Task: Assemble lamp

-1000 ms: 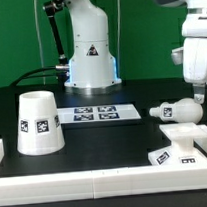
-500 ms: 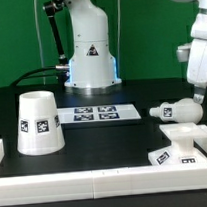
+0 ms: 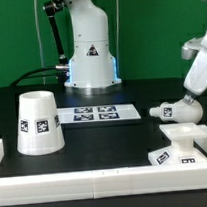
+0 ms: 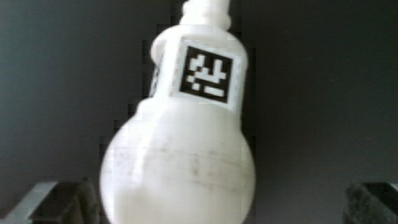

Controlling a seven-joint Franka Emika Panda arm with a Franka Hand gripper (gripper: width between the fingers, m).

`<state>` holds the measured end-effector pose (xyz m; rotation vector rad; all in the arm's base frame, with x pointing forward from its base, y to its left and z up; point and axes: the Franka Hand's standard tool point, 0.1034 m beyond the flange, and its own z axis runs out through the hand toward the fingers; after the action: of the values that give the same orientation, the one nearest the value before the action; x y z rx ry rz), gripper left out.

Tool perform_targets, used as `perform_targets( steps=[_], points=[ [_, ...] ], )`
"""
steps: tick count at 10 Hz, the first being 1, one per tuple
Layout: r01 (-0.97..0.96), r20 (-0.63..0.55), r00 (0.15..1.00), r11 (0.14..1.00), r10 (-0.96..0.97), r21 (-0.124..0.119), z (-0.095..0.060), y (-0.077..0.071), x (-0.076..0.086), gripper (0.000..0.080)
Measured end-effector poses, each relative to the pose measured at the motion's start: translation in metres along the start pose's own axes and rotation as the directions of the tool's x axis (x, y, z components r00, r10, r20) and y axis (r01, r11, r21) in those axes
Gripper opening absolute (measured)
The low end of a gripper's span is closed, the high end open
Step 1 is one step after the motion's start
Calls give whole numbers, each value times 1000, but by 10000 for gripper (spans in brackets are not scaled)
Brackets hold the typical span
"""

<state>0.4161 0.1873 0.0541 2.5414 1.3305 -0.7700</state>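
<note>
Hovering over the lying bulb (image 3: 177, 111): gripper (image 3: 196, 97), jaws apart, nothing gripped.

Nearest the cam, behind the white front rail (image 3: 97, 182), the flat square base (image 3: 185, 146) sits at the exterior view's right. Just beyond it the bulb lies on its side on the black table (image 3: 114, 141). Its long axis runs approx. left-right in that view, tagged narrow neck pointing left, round head to the right under the gripper. Wrist view: fingers (image 4: 54, 203) sit either side of the round head, w/ gaps btw. them and the plastic. Shade (image 3: 38, 121) stands upright at the left, well apart. Marker board (image 3: 92, 114) lies farther back, then the arm's pedestal (image 3: 90, 52).
</note>
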Motion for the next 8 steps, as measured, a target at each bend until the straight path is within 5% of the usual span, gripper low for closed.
perform_targets(
  steps=[6, 8],
  points=[
    [-15, 362, 932, 997, -12, 70, 3, 5, -6, 699],
    [-11, 364, 931, 997, -18, 77, 12, 5, 2, 699]
  ],
)
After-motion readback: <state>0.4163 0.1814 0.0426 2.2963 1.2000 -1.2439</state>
